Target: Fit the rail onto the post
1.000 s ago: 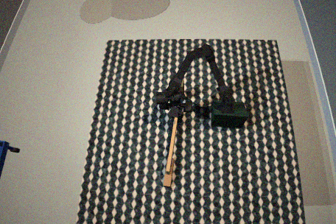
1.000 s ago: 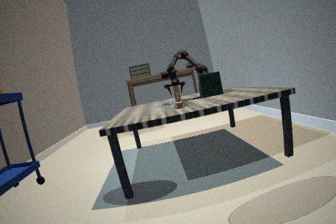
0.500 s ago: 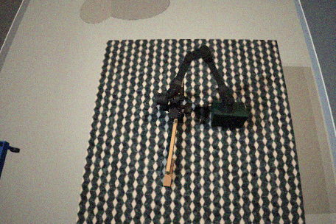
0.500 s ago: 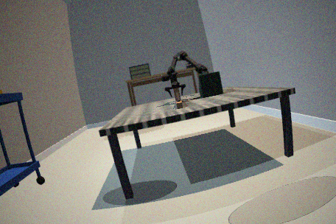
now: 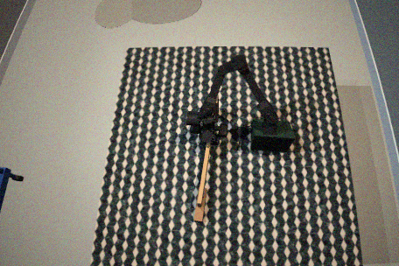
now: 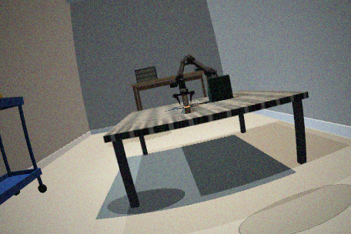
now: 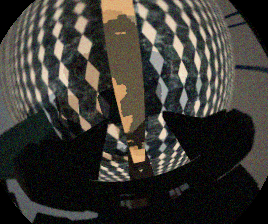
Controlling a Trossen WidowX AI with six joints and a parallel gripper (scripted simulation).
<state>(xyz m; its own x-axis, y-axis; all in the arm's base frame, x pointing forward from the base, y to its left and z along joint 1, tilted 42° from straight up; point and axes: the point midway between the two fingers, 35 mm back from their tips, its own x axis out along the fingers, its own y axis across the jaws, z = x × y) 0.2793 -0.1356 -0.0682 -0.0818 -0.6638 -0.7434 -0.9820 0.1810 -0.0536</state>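
Hovers spread wide and empty, gripper [image 5: 209,136] straddling the bed rail's [image 5: 204,176] near end, lined up for lifting onto pegs.

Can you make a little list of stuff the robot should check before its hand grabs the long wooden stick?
1. Hand open wide with nothing in it: ok.
2. Rail lined up in the gap between the two fingers, seen from the wrist view: ok.
3. Hand low enough for the fingers to close on the rail's sides: cannot tell.
4. Far end of the rail resting at the footboard block: ok from the top view; the bracket itself is too small to see.
5. Post and its two pegs facing the rail's holes: cannot tell, the hand hides them.
6. Rail not yet on the pegs: cannot tell.
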